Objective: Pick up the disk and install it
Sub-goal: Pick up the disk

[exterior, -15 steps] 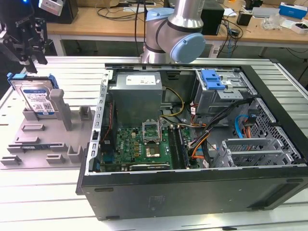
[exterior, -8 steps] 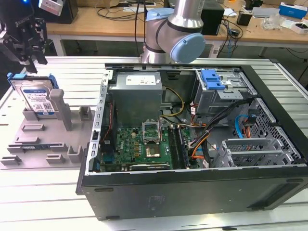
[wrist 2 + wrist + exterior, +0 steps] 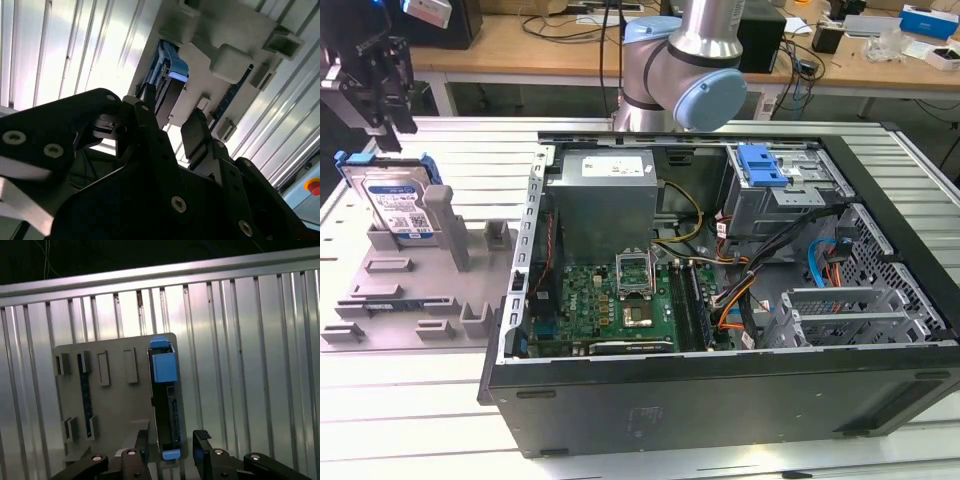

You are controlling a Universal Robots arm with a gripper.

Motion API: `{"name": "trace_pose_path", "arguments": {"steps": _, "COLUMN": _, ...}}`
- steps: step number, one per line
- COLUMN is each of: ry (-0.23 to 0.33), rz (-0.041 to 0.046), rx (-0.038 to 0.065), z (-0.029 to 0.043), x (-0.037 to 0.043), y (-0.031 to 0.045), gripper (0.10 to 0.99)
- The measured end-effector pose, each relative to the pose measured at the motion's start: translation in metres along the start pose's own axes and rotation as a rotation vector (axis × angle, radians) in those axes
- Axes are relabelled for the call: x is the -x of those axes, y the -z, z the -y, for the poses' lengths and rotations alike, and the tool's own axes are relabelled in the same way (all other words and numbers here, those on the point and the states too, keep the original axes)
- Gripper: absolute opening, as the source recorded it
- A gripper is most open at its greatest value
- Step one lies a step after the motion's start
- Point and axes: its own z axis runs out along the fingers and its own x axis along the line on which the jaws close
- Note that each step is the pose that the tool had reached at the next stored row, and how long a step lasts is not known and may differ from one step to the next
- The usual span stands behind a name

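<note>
Where the grey fixture tray (image 3: 380, 300) lies on the ribbed aluminium table (image 3: 420, 420), at nine o'clock of the open computer case (image 3: 720, 400) in the exterior view, the items are as follows.

Disk (image 3: 392, 200): silver hard drive with a blue-and-white label, framed by a blue carrier bracket (image 3: 164, 367). It stands propped in a slot at the tray's twelve o'clock end, tilted back with its label facing the camera. It is not lifted.

Gripper (image 3: 392, 125): black and two-fingered, at twelve o'clock of the disk and just above its upper edge. In both wrist views the fingers (image 3: 201, 442) stand well apart with nothing between the pads. The disk's narrow edge shows in line with the gap. No contact with the disk can be made out.

Robot arm (image 3: 690, 60): grey and light-blue joint at twelve o'clock of the case.

Case contents: grey power supply (image 3: 605, 195) at eleven o'clock, green motherboard (image 3: 610, 300) at the centre. A grey metal drive cage (image 3: 790, 200) sits at two o'clock, topped by a blue plastic clip (image 3: 763, 165). Coloured cables (image 3: 740, 290) run between board and cage.

Wooden workbench (image 3: 520, 45): behind the table, at twelve o'clock.
</note>
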Motion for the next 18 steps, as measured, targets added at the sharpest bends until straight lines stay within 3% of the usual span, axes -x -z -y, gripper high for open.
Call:
{"name": "trace_pose_path", "arguments": {"steps": 6, "ry": 0.008, "rz": -0.0004, "rx": 0.003, "z": -0.001, "x": 0.0, "y": -0.0002, "gripper": 0.482}}
{"name": "trace_pose_path", "arguments": {"steps": 11, "ry": 0.011, "rz": -0.0007, "rx": 0.002, "z": -0.023, "x": -0.0012, "y": -0.0022, "gripper": 0.482}}
{"name": "trace_pose_path", "arguments": {"steps": 18, "ry": 0.019, "rz": -0.001, "rx": 0.003, "z": -0.0462, "x": -0.0013, "y": -0.0051, "gripper": 0.482}}
